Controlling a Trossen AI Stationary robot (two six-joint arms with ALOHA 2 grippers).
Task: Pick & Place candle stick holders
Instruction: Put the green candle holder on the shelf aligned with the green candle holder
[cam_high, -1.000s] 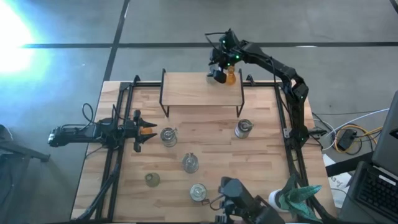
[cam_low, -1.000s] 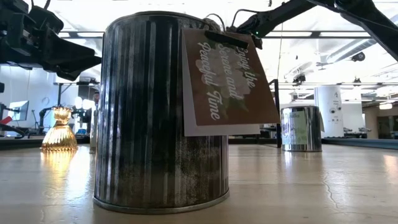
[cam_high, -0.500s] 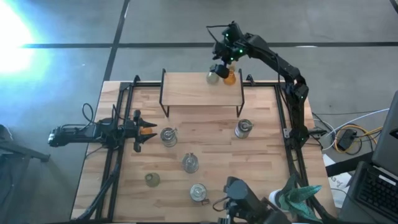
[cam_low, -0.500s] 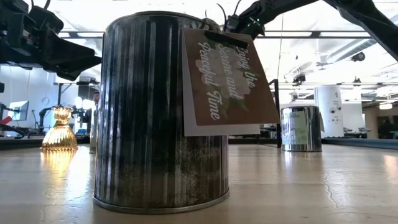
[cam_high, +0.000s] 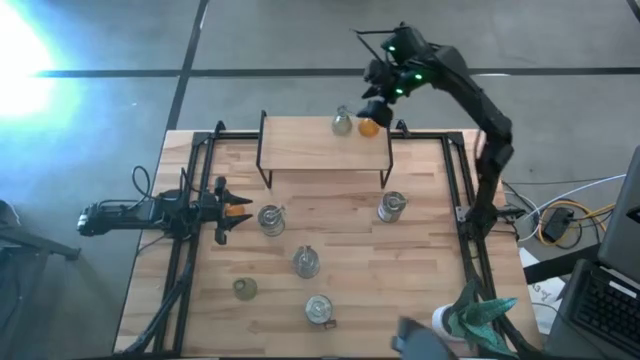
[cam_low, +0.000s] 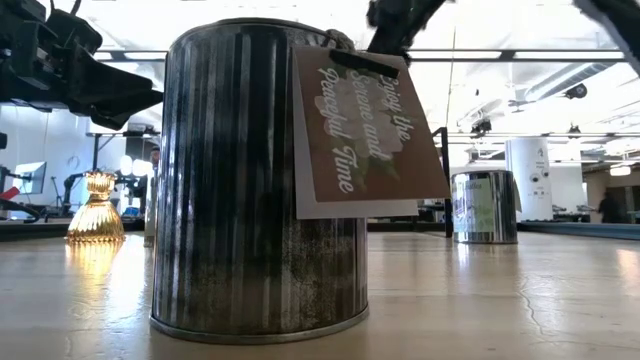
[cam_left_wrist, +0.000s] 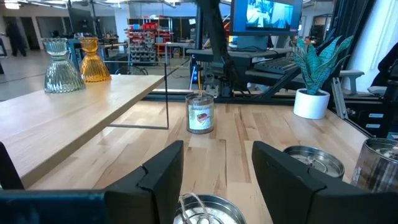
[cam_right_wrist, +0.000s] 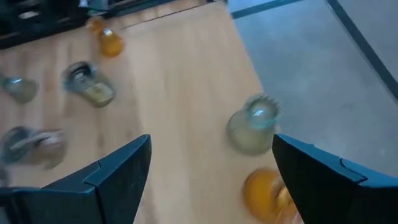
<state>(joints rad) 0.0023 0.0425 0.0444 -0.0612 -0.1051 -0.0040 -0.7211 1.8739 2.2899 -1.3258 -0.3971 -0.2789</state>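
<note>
Wooden bench (cam_high: 330, 215), raised shelf (cam_high: 300, 145) at frame top: one green holder (cam_high: 342, 124) and one amber holder (cam_high: 368, 126) stand placed there. Right hand (cam_high: 378, 88) hangs above them, open, empty. Left hand (cam_high: 228, 210), mid-left, half open, empty. Four silvery jars (cam_high: 392, 207) and a green bulb (cam_high: 244, 289) remain.

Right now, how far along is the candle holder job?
Done: a green holder and an amber holder stand on the shelf. In hand: nothing; right gripper open above them, left gripper open by a second amber holder. Left: that one, a second green holder and four jars.
</note>
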